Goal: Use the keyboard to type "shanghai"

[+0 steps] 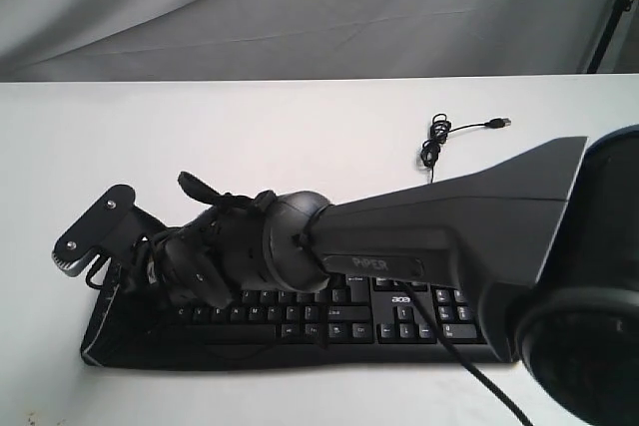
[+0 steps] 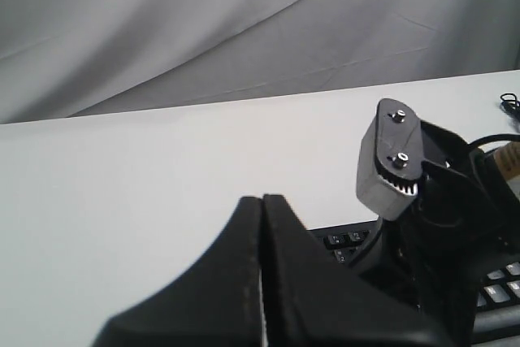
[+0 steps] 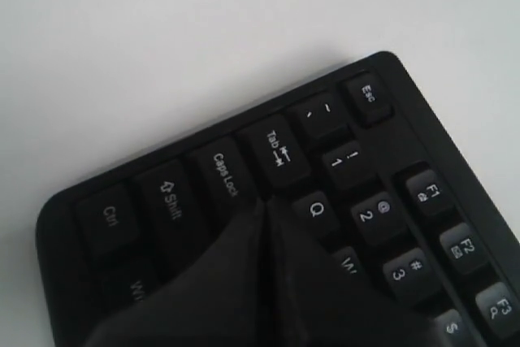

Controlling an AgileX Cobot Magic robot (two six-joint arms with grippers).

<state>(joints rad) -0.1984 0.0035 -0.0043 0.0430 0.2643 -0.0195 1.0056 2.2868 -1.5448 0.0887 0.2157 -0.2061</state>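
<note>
Your right gripper [image 3: 264,207], closed and empty, points at Tab [image 3: 276,150] on the wide black plastic keyboard [image 3: 398,134]; S should lie further along its length.

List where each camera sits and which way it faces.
Exterior: high on the typist's side, looking down at the keyboard; right arm crosses it.
Left wrist: on the left arm, facing across the white table toward grey cloth; own shut jaws in foreground.
Right wrist: close over the keyboard's Esc-Tab corner; own shut jaws shown.
Shared: exterior and left wrist both show the right arm.
</note>
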